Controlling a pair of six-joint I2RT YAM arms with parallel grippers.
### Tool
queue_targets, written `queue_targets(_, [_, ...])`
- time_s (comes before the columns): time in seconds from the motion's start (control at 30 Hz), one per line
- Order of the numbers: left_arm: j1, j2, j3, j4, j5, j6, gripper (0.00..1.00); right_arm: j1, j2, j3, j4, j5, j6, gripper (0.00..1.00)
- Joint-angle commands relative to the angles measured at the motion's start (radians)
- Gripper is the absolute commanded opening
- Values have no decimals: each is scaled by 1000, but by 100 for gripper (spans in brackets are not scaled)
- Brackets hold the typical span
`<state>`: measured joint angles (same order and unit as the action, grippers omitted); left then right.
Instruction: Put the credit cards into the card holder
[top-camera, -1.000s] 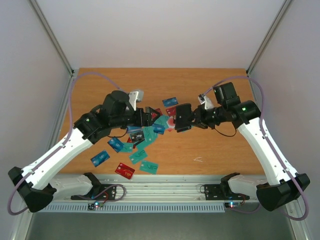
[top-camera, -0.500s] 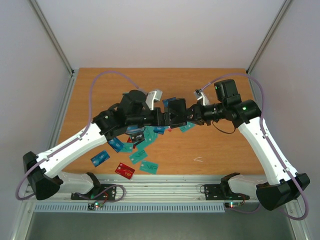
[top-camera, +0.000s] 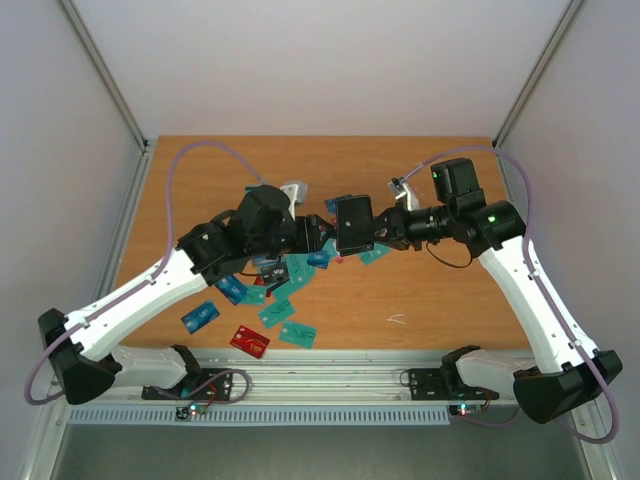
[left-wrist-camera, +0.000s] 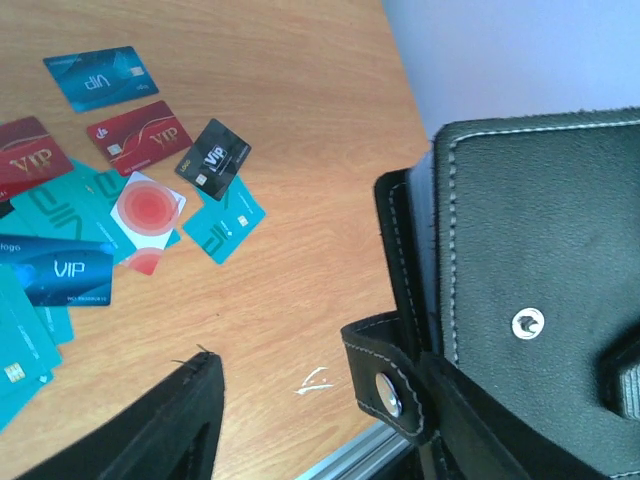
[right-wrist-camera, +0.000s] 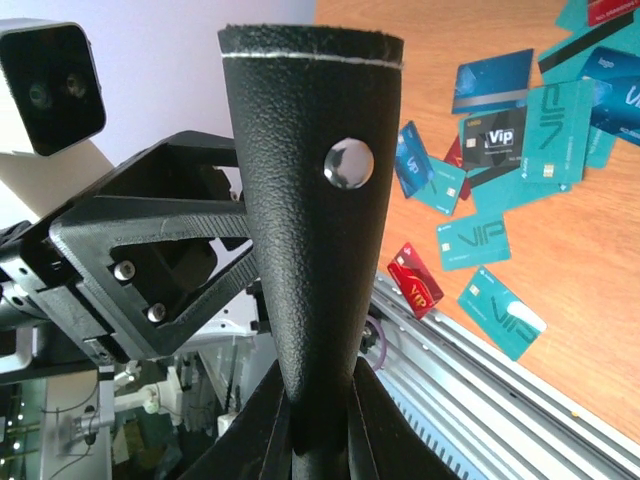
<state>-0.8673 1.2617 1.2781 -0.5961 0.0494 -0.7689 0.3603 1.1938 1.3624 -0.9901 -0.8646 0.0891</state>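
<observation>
Now that your left end effector (top-camera: 318, 235) has swung beside the card holder (top-camera: 353, 224) — jaws part-open, gripping nothing — right end effector (top-camera: 385, 232) clenches it mid-air; likely opening next, credit cards (top-camera: 285, 290) loose on bench (top-camera: 430, 290).

Card holder (top-camera: 353, 223) above credit cards (top-camera: 298, 333) on table (top-camera: 440, 300).

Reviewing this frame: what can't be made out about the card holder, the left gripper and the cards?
- Card holder: only its outer faces and inner sleeve edges show across all three views; pocket insides and contents hidden.
- Left gripper: in the top view its own arm and the holder cover its tips; the left wrist view shows one finger overlapping the holder, so contact unclear.
- Credit cards: some lie under the arms in the top view; print too small.
</observation>
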Motion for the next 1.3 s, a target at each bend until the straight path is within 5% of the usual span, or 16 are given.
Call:
queue_targets(0.0, [-1,-55,-36,22,-41,12,50,5,-34,2,73,-58,25,1])
queue_targets(0.63, [1,-124,-88,174,98,24,41,5,-63,-99,370,-233,199,1])
queue_targets(0.77, [0,-150,-99,199,93,32,30,5,-65,-106,388,-252,205,1])
queue_targets(0.93, [1,-186,-106,201,62,50,2,5,-61,-115,377,-255,189,1])
queue_targets(1.13, [0,-204,-120,182,37,61,0,5,-57,-129,377,-268,181,2])
queue_targets(1.27, [1,-192,-140,193,52,57,0,5,-58,-174,376,-241,171,19])
